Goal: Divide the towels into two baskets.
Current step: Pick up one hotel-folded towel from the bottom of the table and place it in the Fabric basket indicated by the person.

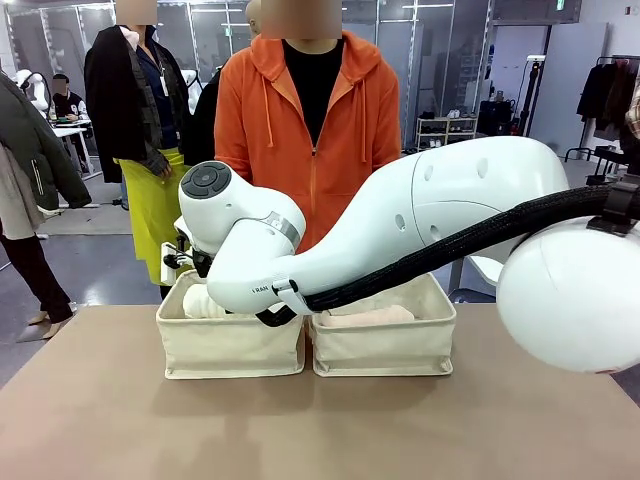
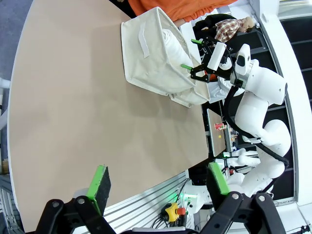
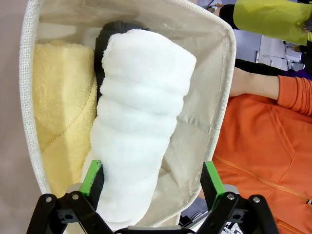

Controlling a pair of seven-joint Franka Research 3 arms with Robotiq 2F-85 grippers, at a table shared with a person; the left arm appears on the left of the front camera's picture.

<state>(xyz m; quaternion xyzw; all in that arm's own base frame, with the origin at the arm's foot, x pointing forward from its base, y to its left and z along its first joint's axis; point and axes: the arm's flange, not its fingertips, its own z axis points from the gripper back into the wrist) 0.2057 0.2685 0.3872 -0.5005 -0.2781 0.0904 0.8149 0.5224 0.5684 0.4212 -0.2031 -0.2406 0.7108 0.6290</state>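
Two cream canvas baskets stand side by side at the table's far side. The left basket [image 1: 230,350] [image 3: 28,97] holds a white towel [image 3: 141,112] [image 1: 203,300] lying on a pale yellow towel [image 3: 63,112] and a dark grey towel [image 3: 109,29]. A pale pink towel [image 1: 365,317] lies in the right basket [image 1: 385,350]. My right gripper [image 3: 152,176] [image 2: 192,53] hangs open over the left basket, its fingers astride the near end of the white towel; whether they touch it I cannot tell. My left gripper [image 2: 159,180] is open and empty above the table's near edge.
A person in an orange hoodie [image 1: 310,130] stands close behind the baskets, a forearm [image 3: 248,80] near the left basket's wall. My right arm [image 1: 430,220] stretches across above both baskets. The brown tabletop [image 1: 300,430] in front is bare. Other people stand farther back.
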